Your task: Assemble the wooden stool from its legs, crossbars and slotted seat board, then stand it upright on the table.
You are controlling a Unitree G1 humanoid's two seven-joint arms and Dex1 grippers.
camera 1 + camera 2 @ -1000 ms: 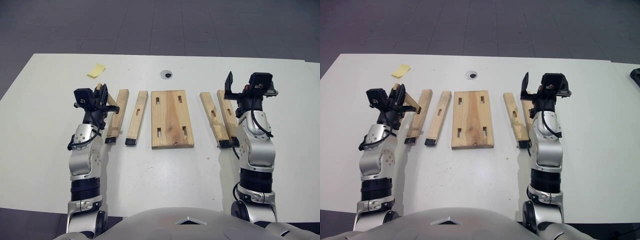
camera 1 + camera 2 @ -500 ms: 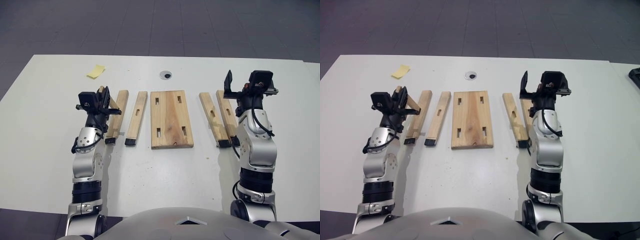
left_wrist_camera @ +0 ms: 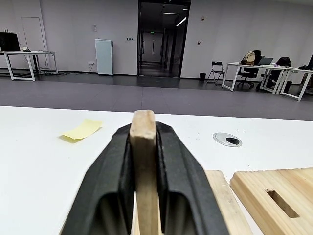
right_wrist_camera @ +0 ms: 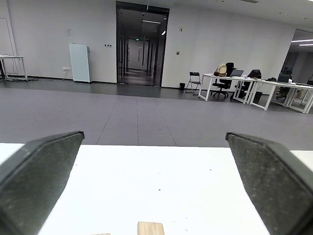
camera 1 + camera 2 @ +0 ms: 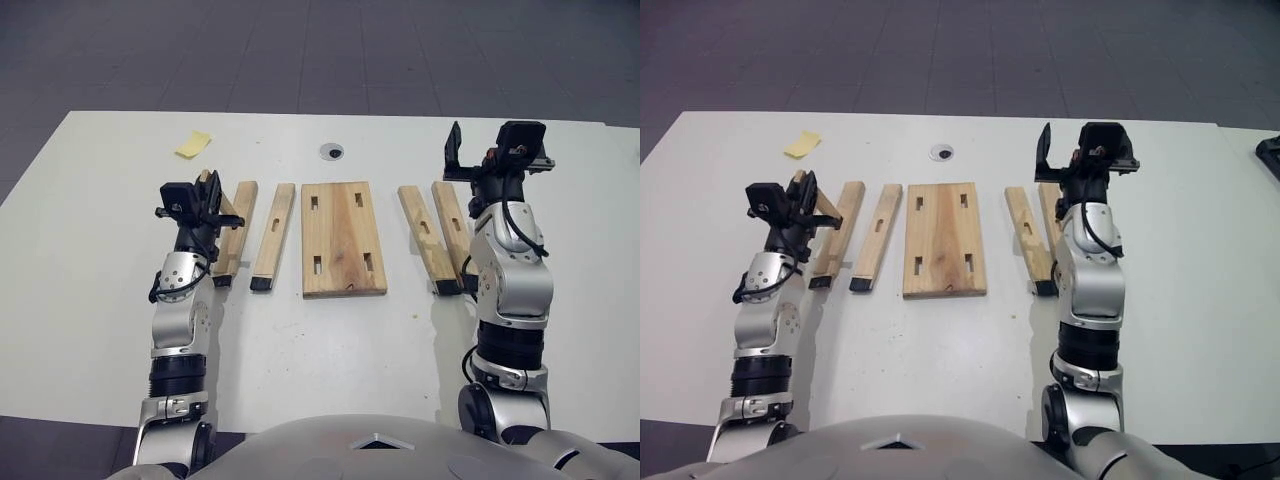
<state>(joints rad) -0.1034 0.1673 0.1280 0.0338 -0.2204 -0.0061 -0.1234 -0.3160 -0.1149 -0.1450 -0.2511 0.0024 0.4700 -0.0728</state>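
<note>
**A:** What is hidden or cut off?

**B:** The slat (image 3: 145, 147) in the left gripper (image 3: 144, 131). The fingers (image 3: 115, 161) pinch it and cover its middle, so a crossbar cannot be told from a leg. The right arm also hides the near end of the outer right leg (image 5: 448, 210).

**A:** How do the stool parts look, and where are they?

**B:** All are pale wood, all but the held slat lying flat on the white bench (image 5: 330, 350). The seat board (image 5: 344, 238) is in the middle, with four slots cut through it. Two left legs (image 5: 233, 250) (image 5: 274, 233) lie beside it on one side, and the inner right leg (image 5: 426, 238) lies with the outer one on the other. Each leg has a slot, and those whose near ends show have a dark tip. The slat is tilted up off the bench, its lower end at the middle of the leftmost leg.

**A:** What do the wrist views add?

**B:** The left one shows the slat's end grain standing past the fingertips. The right one shows the right gripper (image 4: 154, 136) with fingers spread wide and holding nothing, and one wooden end (image 4: 149, 228) at the frame's edge. The eye views show a yellow note (image 5: 193, 143) and a cable hole (image 5: 331, 151) farther back.
</note>
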